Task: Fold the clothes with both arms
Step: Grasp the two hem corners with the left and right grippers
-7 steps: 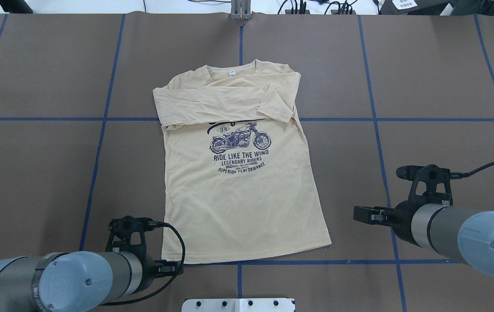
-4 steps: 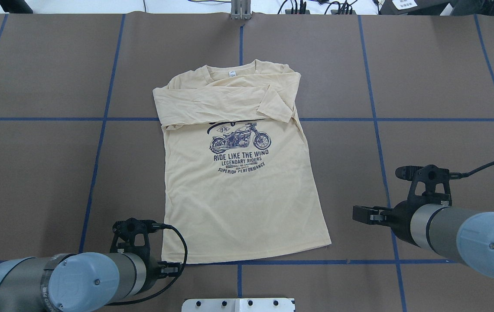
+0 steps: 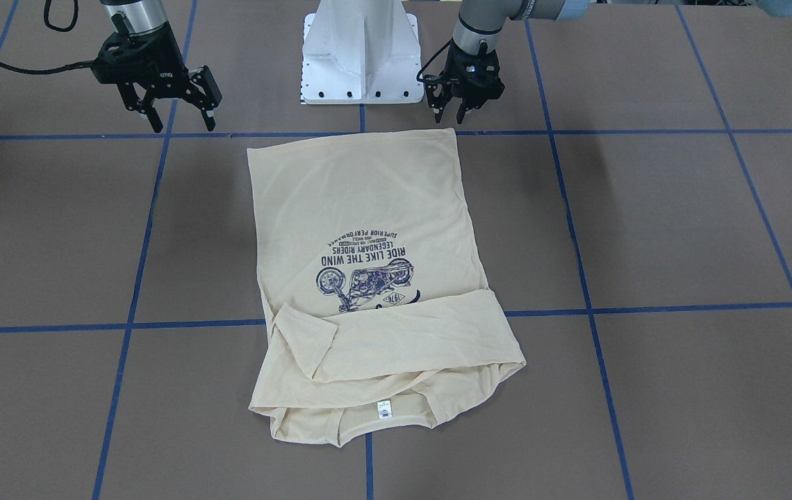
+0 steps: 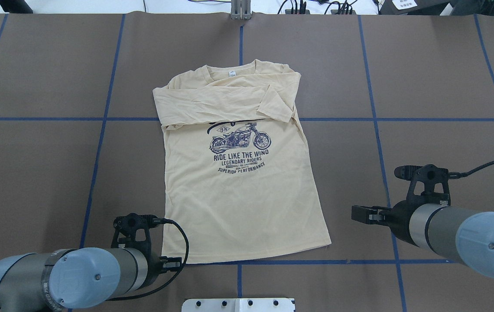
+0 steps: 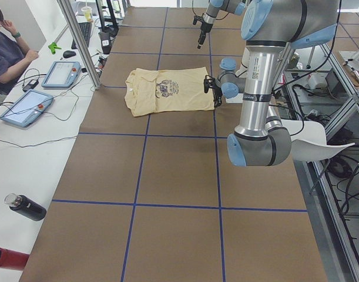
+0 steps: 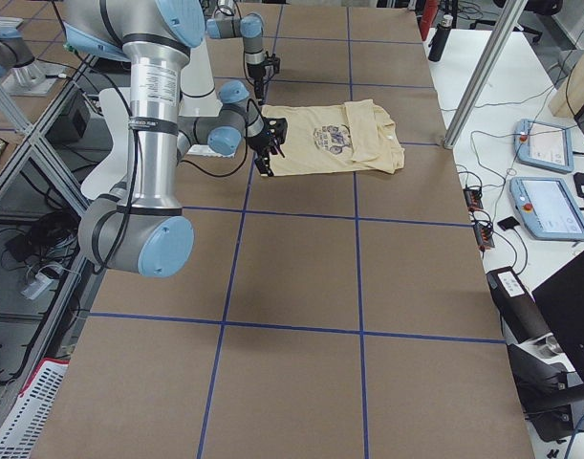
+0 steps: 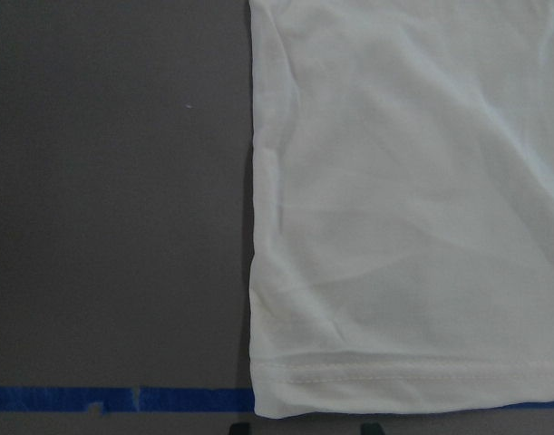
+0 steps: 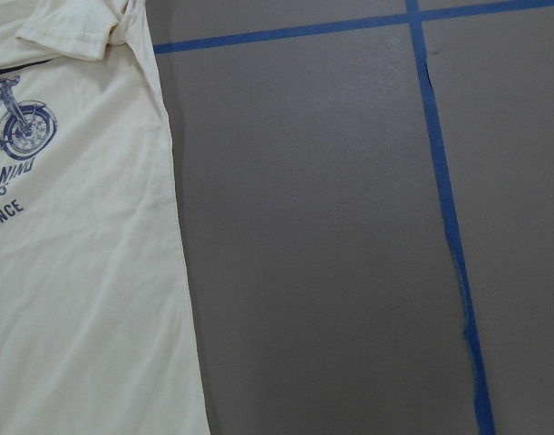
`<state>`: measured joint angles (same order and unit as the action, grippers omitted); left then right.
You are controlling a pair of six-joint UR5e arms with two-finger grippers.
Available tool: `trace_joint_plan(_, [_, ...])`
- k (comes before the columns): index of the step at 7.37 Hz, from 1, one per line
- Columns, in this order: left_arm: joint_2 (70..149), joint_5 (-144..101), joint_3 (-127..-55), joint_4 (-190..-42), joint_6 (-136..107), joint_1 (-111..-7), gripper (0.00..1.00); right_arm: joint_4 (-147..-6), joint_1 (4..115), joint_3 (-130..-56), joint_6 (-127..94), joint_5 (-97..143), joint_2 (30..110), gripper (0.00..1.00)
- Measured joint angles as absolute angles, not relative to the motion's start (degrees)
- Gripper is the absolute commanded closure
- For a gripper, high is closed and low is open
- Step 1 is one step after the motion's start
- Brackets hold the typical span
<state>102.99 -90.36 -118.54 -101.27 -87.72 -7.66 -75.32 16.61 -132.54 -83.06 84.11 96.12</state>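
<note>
The cream-yellow T-shirt [image 4: 238, 195] lies flat on the brown table, motorcycle print up, both long sleeves folded across the chest and the neck label at the far end. My left gripper [image 4: 177, 263] hangs open just off the near left hem corner; in the left wrist view its two fingertips [image 7: 242, 427] stand apart below the hem [image 7: 394, 372], with nothing between them. My right gripper [image 4: 357, 214] is open and empty, a short way to the right of the shirt's right side edge [image 8: 172, 227]. The front-facing view shows both: left gripper [image 3: 462, 114], right gripper [image 3: 183, 125].
The white pedestal base [image 3: 360, 55] stands at the near table edge between the arms. Blue tape lines [image 4: 375, 119] grid the brown table. A metal post [image 4: 240, 11] stands at the far edge. A person [image 5: 6, 53] sits beside tablets at the side desk; bottles [image 5: 23, 207] lie nearby.
The left arm has come down a little, and its gripper has closed partway. The right gripper has stayed in place. The shirt has not moved.
</note>
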Motion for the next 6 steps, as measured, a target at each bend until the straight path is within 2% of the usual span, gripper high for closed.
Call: trace_joint_plan(6, [102.8, -90.3, -114.1, -107.9, -87.5, -8.6, 0.49, -75.3, 16.6, -132.5, -83.1, 84.1, 96.1, 0.0])
